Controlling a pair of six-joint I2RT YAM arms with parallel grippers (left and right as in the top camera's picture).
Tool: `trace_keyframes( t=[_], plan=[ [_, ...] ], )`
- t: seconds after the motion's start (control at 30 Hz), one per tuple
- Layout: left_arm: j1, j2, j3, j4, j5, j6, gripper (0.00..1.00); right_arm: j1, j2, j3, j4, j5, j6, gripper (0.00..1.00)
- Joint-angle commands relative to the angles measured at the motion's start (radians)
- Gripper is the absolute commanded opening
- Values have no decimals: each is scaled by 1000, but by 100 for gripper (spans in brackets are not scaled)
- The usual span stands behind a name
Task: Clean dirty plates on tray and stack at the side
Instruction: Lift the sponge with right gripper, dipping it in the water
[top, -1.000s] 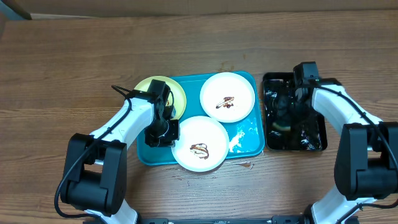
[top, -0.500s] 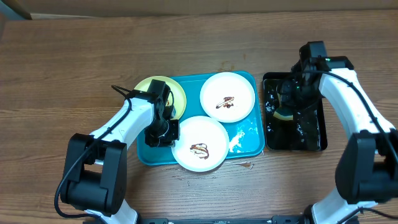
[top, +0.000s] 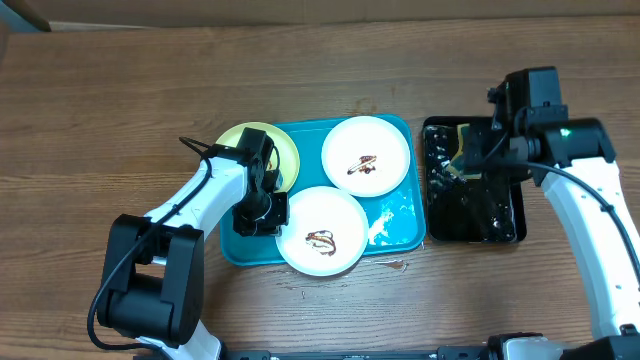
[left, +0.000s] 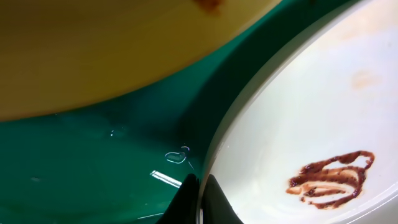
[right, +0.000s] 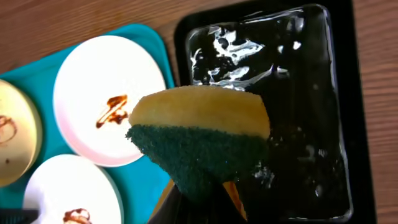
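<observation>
Both arms engaged: left gripper (left: 200, 198) clenched on the rim of the near white plate (left: 311, 124), apparently steadying it on the turquoise tray (top: 398, 222) beside the far white plate (top: 366, 140) and yellow-green plate (top: 240, 142), while right gripper (right: 199, 194) grasps a yellow-and-green sponge (right: 199, 127) above the glossy black tray (right: 311, 93), presumably ready for scrubbing.

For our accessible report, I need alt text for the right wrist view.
The right gripper holds a yellow sponge with a dark green scouring side above a black tray. At picture left, a turquoise tray carries two white plates with brown sauce smears and part of a yellow plate.
</observation>
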Motion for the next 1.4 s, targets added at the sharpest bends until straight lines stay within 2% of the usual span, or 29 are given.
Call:
trace_keyframes(
  t=[0.0, 0.33, 0.7, 1.37],
  plan=[
    [-4, 13, 13, 2, -13, -25, 4, 1, -6, -11, 27, 42, 32, 4],
    [-4, 13, 13, 2, -13, -25, 4, 1, -5, -12, 61, 122, 31, 4],
    [-4, 13, 13, 5, -13, -25, 4, 9, -5, -56, 78, 421, 69, 4],
    [-4, 13, 13, 10, -13, -25, 4, 41, -5, -57, 47, 491, 117, 4]
  ],
)
